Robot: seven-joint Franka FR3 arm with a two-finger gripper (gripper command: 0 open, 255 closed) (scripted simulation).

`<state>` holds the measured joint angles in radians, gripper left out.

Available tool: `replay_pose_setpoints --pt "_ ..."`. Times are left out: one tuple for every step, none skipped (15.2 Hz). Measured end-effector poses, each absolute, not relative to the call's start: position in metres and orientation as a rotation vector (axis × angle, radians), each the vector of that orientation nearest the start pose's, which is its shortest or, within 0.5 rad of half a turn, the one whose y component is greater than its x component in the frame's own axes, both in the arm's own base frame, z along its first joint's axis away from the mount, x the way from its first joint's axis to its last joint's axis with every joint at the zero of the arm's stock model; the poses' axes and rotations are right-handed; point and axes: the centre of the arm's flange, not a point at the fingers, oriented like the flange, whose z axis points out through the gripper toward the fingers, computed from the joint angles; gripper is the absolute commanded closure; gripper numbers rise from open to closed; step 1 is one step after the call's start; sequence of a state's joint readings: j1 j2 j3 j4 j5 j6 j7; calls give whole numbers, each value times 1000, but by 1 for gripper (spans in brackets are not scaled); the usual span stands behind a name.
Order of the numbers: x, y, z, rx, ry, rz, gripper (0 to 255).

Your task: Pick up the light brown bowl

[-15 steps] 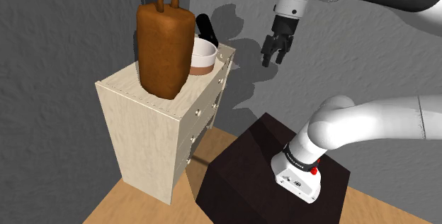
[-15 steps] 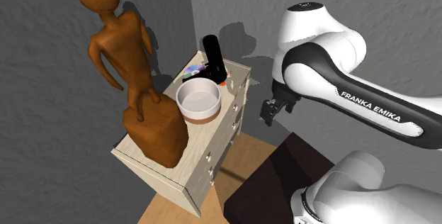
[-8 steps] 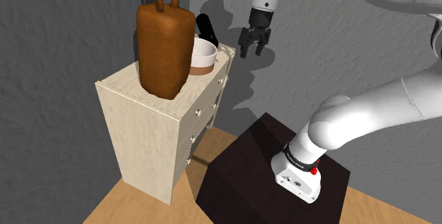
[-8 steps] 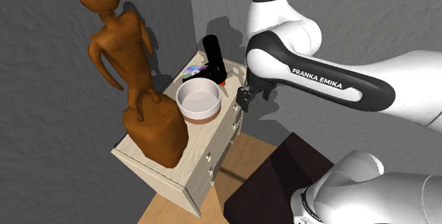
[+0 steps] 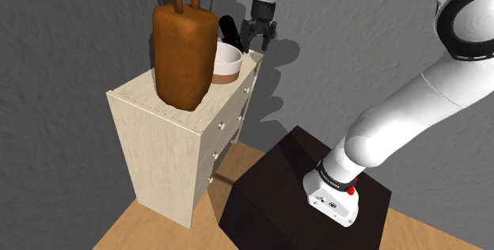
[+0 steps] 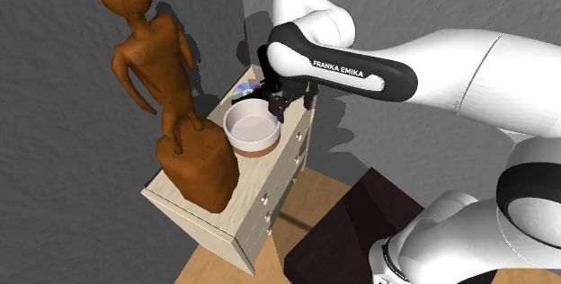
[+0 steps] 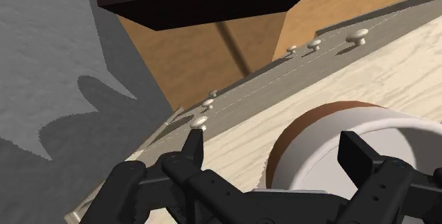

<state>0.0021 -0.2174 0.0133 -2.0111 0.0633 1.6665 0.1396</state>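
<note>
The bowl (image 5: 227,61) is white inside with a light brown band at its base. It stands upright on top of a pale wooden dresser (image 5: 138,100), near the drawer-front edge. My black gripper (image 5: 257,44) hangs just above the bowl's rim on the side toward the wall, at the dresser's edge. In the second exterior view the gripper (image 6: 279,111) is right beside the bowl (image 6: 253,127). Through the wrist camera the gripper (image 7: 273,141) is open, one finger over the bowl (image 7: 333,144) and the other over the dresser top (image 7: 234,152). Nothing is held.
A tall brown figure on a block (image 6: 180,138) fills the dresser's other end, close to the bowl. A black cylinder (image 6: 269,66) and a colourful disc (image 6: 243,90) sit behind the bowl by the grey wall. The dark stand (image 5: 285,185) is below.
The arm has swung toward the dresser. The gripper went from the air above the stand to just over the bowl's rim. The bowl has not moved.
</note>
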Motion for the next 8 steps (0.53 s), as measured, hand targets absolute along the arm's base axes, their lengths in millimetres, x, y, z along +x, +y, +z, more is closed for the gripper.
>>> replay_pose_setpoints --pt "491 16 535 -3081 209 199 0" --pt "503 18 534 -3083 210 196 0" --pt "516 23 535 -3086 210 192 0" --pt "528 25 534 -3089 210 188 0" --pt "541 26 533 -3092 211 184 0" --pt "547 26 532 -3093 212 183 0" --pt "551 26 530 -3094 212 181 0" --pt "553 27 524 -3094 213 181 0"
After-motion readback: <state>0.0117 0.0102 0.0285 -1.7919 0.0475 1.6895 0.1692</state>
